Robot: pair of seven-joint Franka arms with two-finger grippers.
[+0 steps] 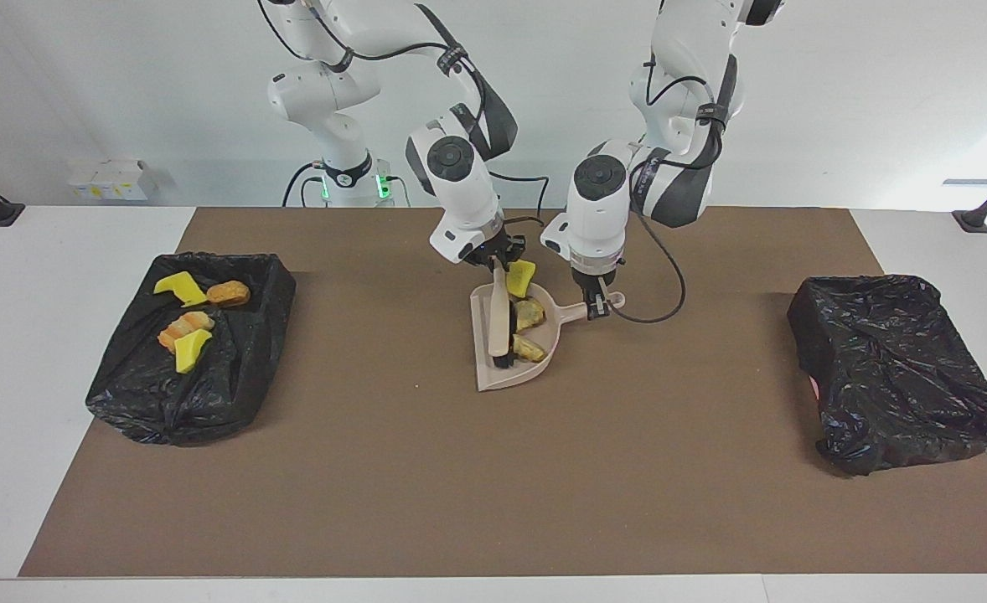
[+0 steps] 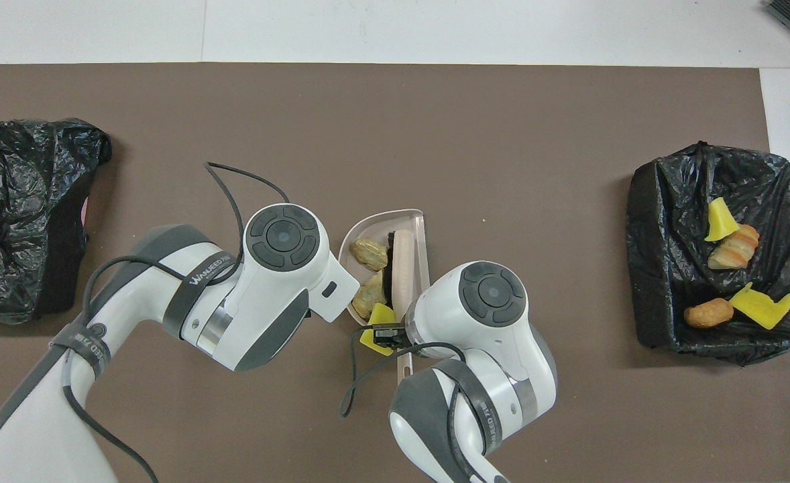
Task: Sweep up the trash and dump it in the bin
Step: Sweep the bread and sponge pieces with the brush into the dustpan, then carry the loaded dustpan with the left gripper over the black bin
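Trash (image 1: pixel 529 315) in dustpan (image 1: pixel 493 377), brush (image 1: pixel 500 322) inside, open mat around

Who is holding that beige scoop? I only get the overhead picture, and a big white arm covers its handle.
Observer: In the facing view, the left pincer is shut on the dustpan handle, gripping it from above.
Operator: And the brush?
Observer: The right pincer is shut on the top of the brush, which points down into the pan.
Operator: Is that yellow lump properly inside?
Observer: The yellow sponge chunk stands tilted at the pan's rim nearest the robots, beside the brush handle. I cannot tell whether it is fully in.
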